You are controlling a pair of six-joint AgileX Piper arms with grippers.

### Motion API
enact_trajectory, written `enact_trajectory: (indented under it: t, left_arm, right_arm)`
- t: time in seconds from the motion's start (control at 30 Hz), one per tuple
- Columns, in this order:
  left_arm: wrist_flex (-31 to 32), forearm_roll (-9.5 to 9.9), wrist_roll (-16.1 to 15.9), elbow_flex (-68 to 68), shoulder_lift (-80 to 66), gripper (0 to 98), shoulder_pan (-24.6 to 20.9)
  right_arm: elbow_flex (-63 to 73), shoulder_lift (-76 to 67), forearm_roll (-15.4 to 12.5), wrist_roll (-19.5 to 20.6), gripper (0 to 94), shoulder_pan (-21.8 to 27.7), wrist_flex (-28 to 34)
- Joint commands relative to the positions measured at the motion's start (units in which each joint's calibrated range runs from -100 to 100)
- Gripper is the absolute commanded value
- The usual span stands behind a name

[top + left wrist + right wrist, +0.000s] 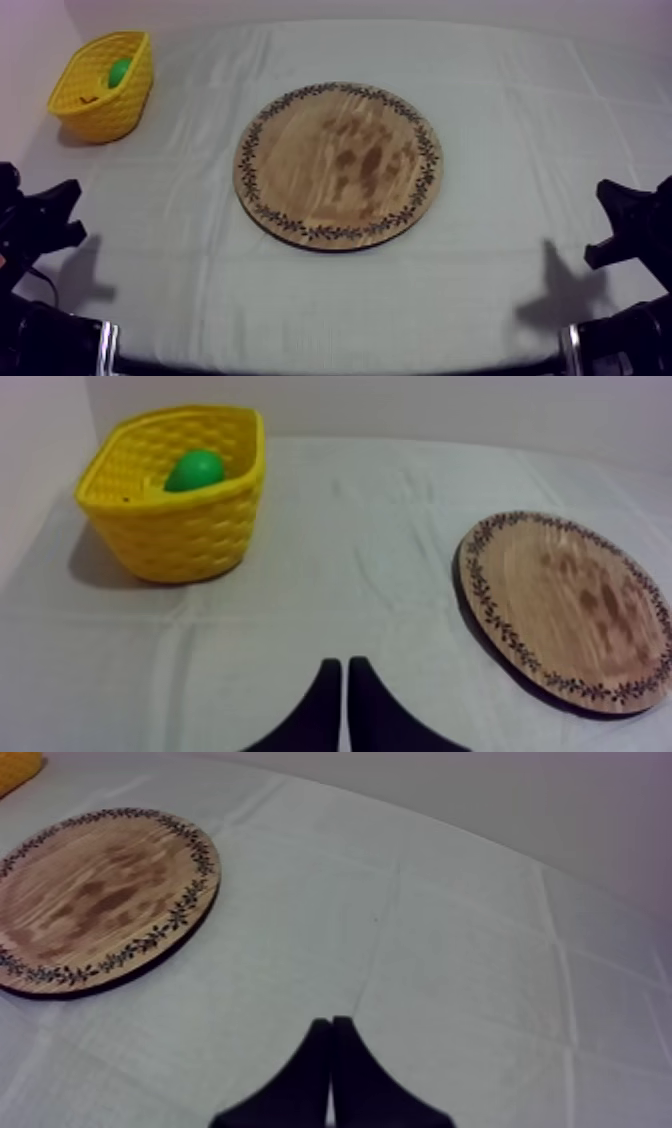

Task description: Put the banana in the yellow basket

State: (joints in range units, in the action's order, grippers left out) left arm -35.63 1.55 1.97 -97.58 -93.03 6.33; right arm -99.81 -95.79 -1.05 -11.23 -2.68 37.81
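Top view sets the yellow basket [105, 110] at the tabletop's [500, 300] far left corner and the round wooden board [338, 165] at its middle, well apart, with flat cloth between them. The board's face is plain stained wood inside the patterned rim. A green fruit [119, 72] lies inside the basket towards its right wall, and a small dark mark [90, 100] sits on the inner near wall; whether that mark belongs to the banana I cannot tell, yellow against yellow. From the left wrist view the basket stands upright with the fruit's rounded top below the rim, and the left pincer [338, 664] is pressed together into a narrow wedge over cloth, the board off to one side. In the right wrist view the right pincer [332, 1020] is likewise pressed together, with the board beyond it and creased cloth running to the far edge. Both arms sit low at the near corners, with open cloth between each and the board.
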Motion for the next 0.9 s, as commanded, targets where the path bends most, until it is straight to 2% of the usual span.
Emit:
enact_trajectory:
  t: [0.0, 0.17, 0.47, 0.87]
  left_arm:
    - [-0.2, -0.06, -0.3, -0.7, -1.0, 0.0, 0.1]
    - [0.3, -0.01, 0.5, -1.3, -3.1, 0.0, 0.1]
    - [2.5, 0.36, 4.6, -2.1, -4.8, 0.0, 0.2]
    - [3.3, 0.46, 5.3, -2.4, -6.9, 0.0, -1.0]
  right_arm:
    - [0.0, 0.0, 0.0, 0.0, 0.2, 0.0, 0.0]
    - [0.0, 0.0, 0.0, 0.0, 0.2, 0.0, 0.0]
    - [0.0, 0.0, 0.0, 0.0, 0.2, 0.0, 0.0]
    - [0.0, 0.0, 0.0, 0.0, 0.2, 0.0, 0.0]
